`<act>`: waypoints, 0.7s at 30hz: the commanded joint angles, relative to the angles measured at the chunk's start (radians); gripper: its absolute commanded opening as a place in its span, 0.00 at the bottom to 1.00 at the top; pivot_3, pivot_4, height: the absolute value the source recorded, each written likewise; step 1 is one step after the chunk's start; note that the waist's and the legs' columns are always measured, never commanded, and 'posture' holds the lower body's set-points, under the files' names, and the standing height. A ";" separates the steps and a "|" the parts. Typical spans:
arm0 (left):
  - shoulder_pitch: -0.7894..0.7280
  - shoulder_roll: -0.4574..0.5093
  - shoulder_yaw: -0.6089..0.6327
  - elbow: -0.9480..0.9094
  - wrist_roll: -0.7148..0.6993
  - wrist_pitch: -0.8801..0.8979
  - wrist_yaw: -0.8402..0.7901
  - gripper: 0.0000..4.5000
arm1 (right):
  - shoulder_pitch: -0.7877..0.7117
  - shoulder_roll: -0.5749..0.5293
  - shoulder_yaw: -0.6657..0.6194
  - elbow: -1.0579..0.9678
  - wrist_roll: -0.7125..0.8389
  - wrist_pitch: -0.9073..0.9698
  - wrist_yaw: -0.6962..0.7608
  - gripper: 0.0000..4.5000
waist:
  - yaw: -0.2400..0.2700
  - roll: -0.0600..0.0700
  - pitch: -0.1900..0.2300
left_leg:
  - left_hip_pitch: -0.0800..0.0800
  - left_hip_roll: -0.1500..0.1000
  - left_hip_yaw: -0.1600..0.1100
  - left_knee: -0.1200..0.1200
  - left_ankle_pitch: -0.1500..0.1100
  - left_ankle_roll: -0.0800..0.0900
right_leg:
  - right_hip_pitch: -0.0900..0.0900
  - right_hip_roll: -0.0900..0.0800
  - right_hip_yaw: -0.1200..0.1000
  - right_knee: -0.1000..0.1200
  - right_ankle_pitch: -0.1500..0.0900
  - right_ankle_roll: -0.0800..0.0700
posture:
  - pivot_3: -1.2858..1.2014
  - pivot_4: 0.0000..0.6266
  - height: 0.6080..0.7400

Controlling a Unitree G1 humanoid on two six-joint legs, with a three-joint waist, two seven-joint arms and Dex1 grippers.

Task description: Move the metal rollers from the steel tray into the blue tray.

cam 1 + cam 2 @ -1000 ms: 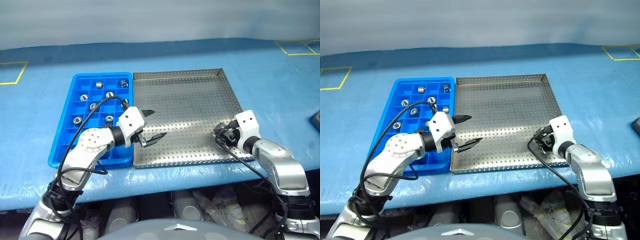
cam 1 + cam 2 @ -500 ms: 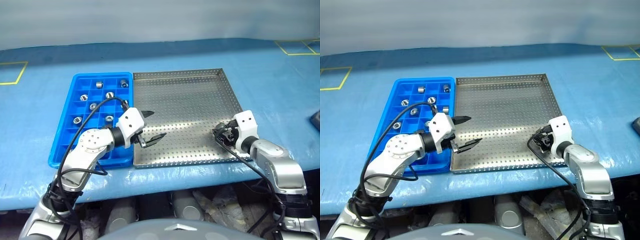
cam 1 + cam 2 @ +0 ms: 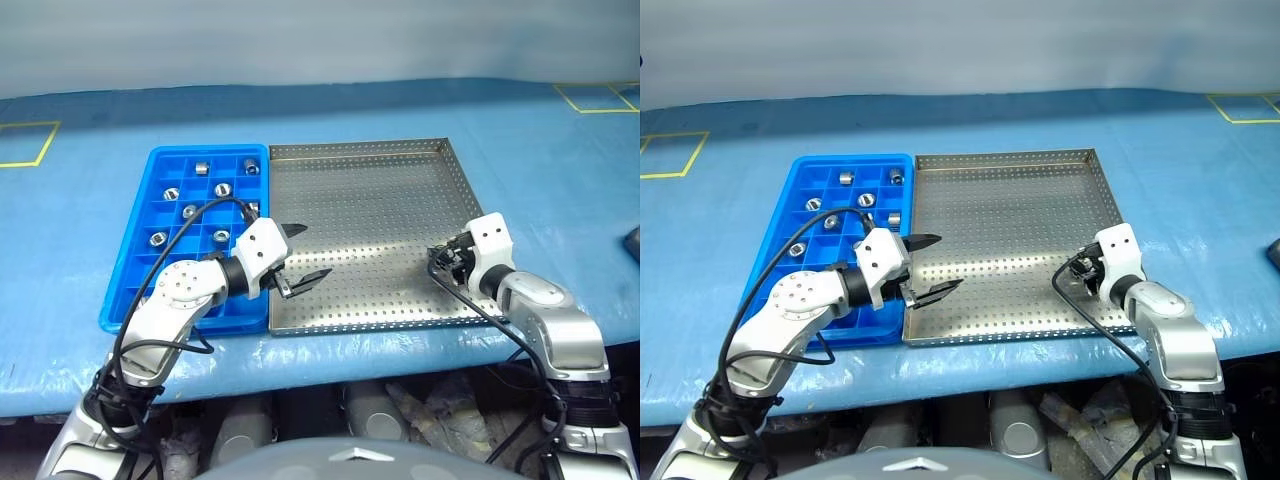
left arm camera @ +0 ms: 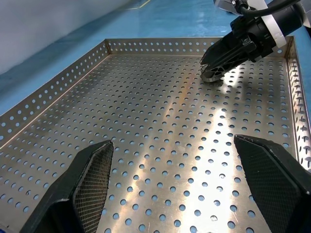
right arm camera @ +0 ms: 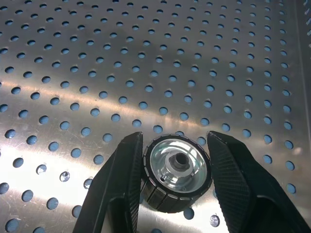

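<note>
- Now clamping right gripper (image 5: 176,170) on a roller (image 5: 176,173), low over the steel tray (image 3: 380,190), near its right rim.
- Holding left gripper (image 3: 303,254) spread wide, empty.
- Next, likely: opening right gripper, releasing the roller in the steel tray.
- Resting both trays on blue table cover (image 3: 80,210).

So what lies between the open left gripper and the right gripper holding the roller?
Only bare perforated floor of the steel tray, as the left wrist view shows. The left gripper is open; the right gripper grips the metal roller.
</note>
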 commanded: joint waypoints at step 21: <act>-0.003 0.015 0.020 -0.051 0.000 -0.008 0.007 0.96 | 0.019 -0.040 0.028 -0.087 0.009 -0.012 0.024 0.39 | 0.008 -0.001 -0.001 | 0.000 0.000 0.000 0.002 -0.001 0.001 | 0.000 0.000 0.000 0.000 0.000 0.001 | 0.45 0.24 1.00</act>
